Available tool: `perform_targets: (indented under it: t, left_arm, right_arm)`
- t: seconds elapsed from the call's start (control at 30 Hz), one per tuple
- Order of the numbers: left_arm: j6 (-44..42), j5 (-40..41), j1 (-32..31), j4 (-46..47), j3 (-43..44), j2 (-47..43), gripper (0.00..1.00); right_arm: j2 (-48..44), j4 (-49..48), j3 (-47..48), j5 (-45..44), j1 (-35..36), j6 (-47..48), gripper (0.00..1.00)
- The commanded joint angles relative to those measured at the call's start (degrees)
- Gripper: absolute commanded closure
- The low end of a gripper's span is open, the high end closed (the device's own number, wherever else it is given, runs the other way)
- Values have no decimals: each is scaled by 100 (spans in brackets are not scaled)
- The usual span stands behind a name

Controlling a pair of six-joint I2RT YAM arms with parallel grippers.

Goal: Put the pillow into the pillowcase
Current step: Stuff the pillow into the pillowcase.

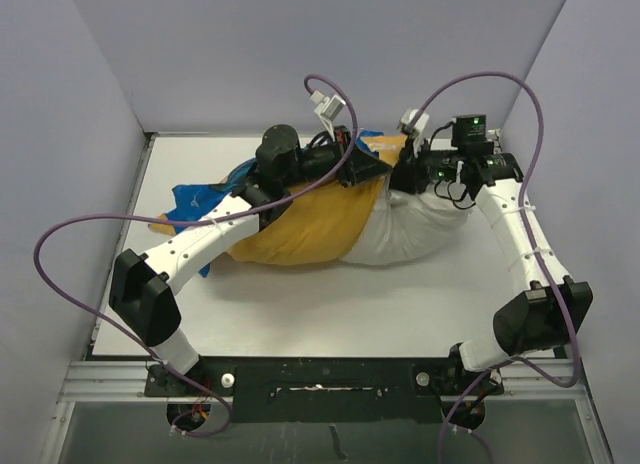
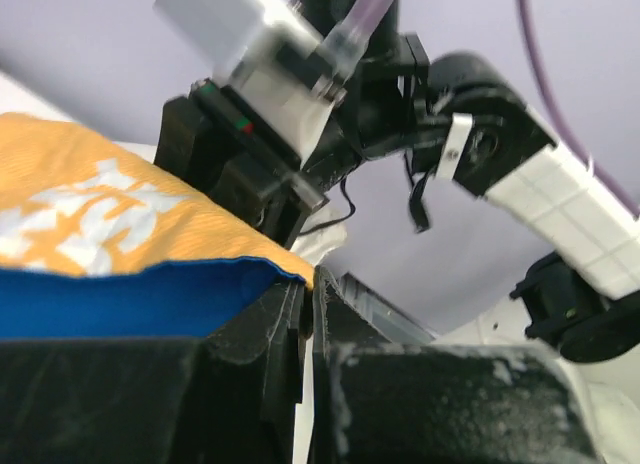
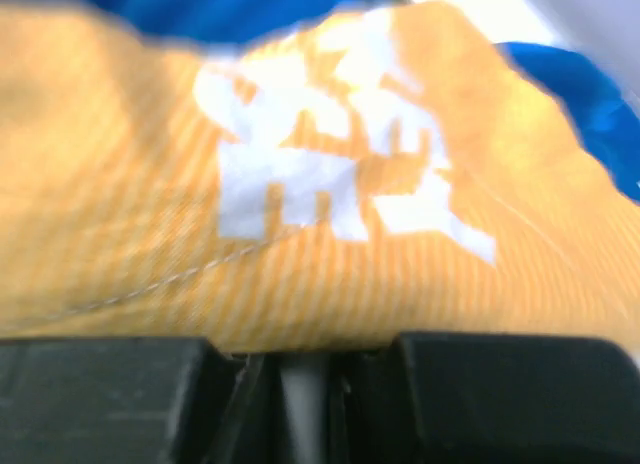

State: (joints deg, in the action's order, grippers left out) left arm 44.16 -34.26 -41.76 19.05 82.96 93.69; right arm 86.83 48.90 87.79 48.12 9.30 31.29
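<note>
The pillowcase [image 1: 300, 224] lies mid-table with its mustard-yellow side up and blue fabric bunched at its left end. The white pillow [image 1: 420, 234] sticks out of its right end, partly inside. My left gripper [image 1: 368, 166] is at the case's far rim. In the left wrist view that gripper [image 2: 310, 284] is shut on the hem of the pillowcase [image 2: 100, 204], blue inside and yellow outside. My right gripper [image 1: 403, 172] is close beside it on the same rim. In its own view that gripper [image 3: 305, 359] has its jaws drawn together on the yellow, white-lettered pillowcase [image 3: 300, 184].
The white table [image 1: 330, 304] is boxed in by pale walls at the left, back and right. Purple cables [image 1: 480, 79] loop above both wrists. My two wrists are nearly touching at the far side of the pillowcase, with the right arm [image 2: 560, 194] looming close in the left wrist view.
</note>
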Motion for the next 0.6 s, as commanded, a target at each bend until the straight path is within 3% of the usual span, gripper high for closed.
perform_targets:
  t: [0.0, 0.07, 0.13, 0.3, 0.43, 0.5, 0.57]
  left_arm:
    - [416, -432, -584, 1127, 1406, 166, 100]
    - [491, -411, -512, 1259, 1397, 262, 100]
    - [607, -343, -391, 1499, 1050, 272, 100]
    - [992, -283, 149, 2057, -376, 560, 100]
    - [1200, -283, 402, 2333, -950, 1086, 100]
    - [1234, -283, 437, 2370, -989, 1244, 100]
    - [1157, -287, 451, 2273, -910, 1235, 100]
  right_arm:
    - [-614, -5540, 252, 1964, 224, -5100, 100]
    - [-688, -7100, -440, 1806, 172, -6449, 100]
    - [-873, -7371, -1428, 1415, 69, -6471, 100]
    - [-1314, -6558, -3621, 981, 279, -4607, 100]
    - [-1661, -5554, -3908, 1320, 442, -3480, 99]
    - [-1790, -4736, -3575, 1658, 441, -2748, 90]
    - [-1895, -3443, -2977, 1752, 446, -1603, 70]
